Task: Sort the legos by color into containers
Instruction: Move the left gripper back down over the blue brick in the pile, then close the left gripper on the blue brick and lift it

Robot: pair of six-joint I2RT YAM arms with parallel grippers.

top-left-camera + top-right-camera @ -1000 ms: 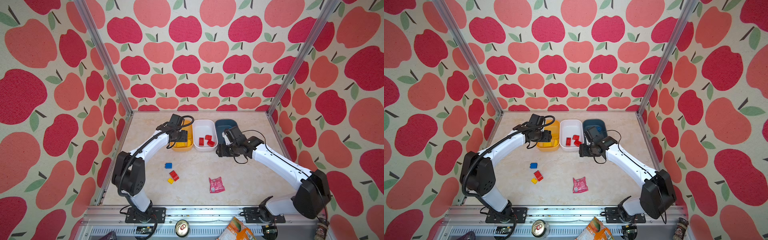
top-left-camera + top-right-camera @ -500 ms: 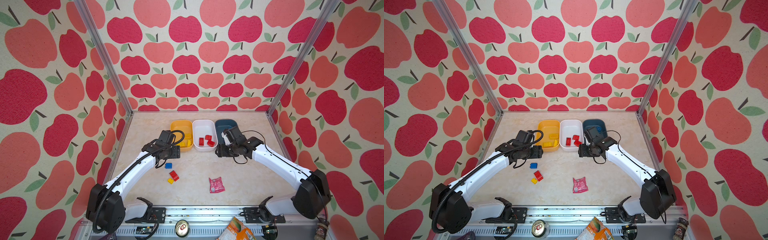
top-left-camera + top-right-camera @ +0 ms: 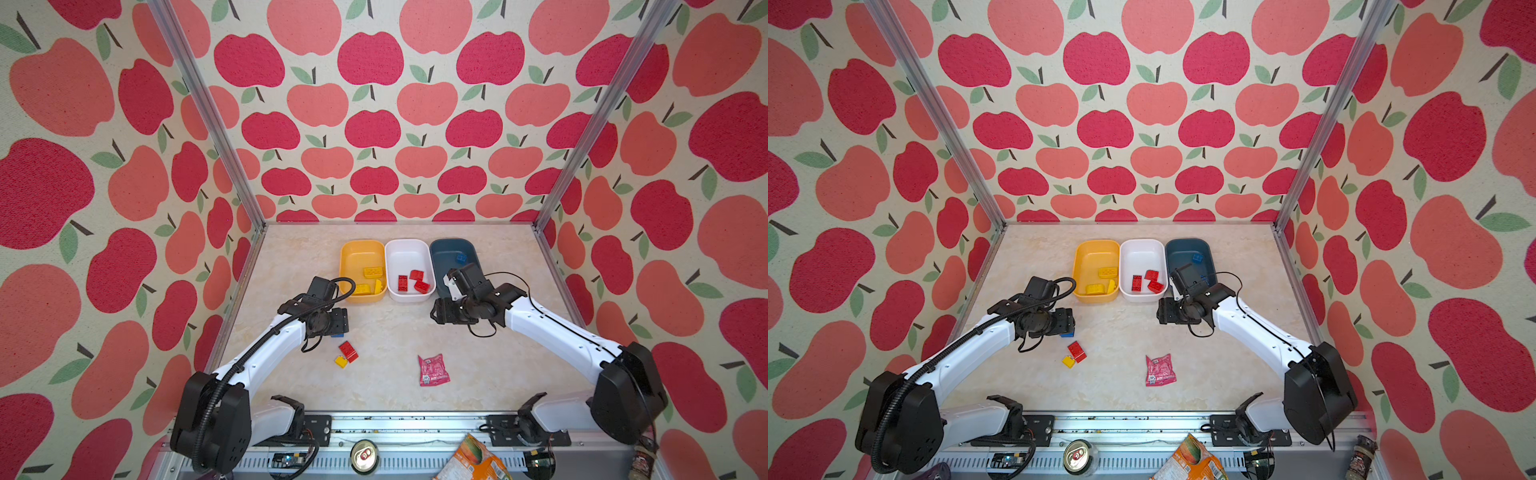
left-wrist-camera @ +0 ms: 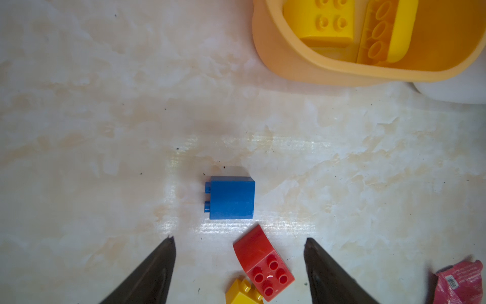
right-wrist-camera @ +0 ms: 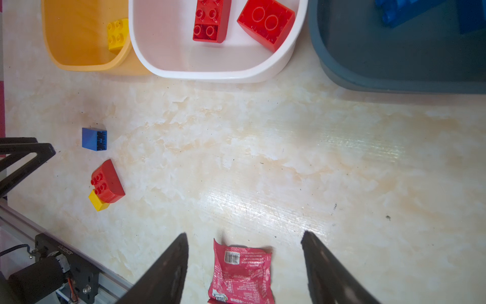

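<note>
A small glossy blue plastic brick (image 4: pixel 231 197) lies on its side on the marbled tabletop (image 3: pixel 395 332), left of centre in both top views. The left gripper (image 4: pixel 238 239) hovers low over it, arm bent, fingers wide, empty. The right gripper (image 5: pixel 244 234) hangs before the white plastic bin (image 3: pixel 409 257), fingers wide, empty.

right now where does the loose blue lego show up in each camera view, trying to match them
In a top view: blue lego, only a corner showing under the left arm, just behind the red curved lego.
In a top view: the same, blue lego behind the red curved lego.
Left wrist: blue lego in full view.
Right wrist: blue lego between the red curved lego and the yellow bin.
Shared landmark: red curved lego touching a small yellow lego.
</note>
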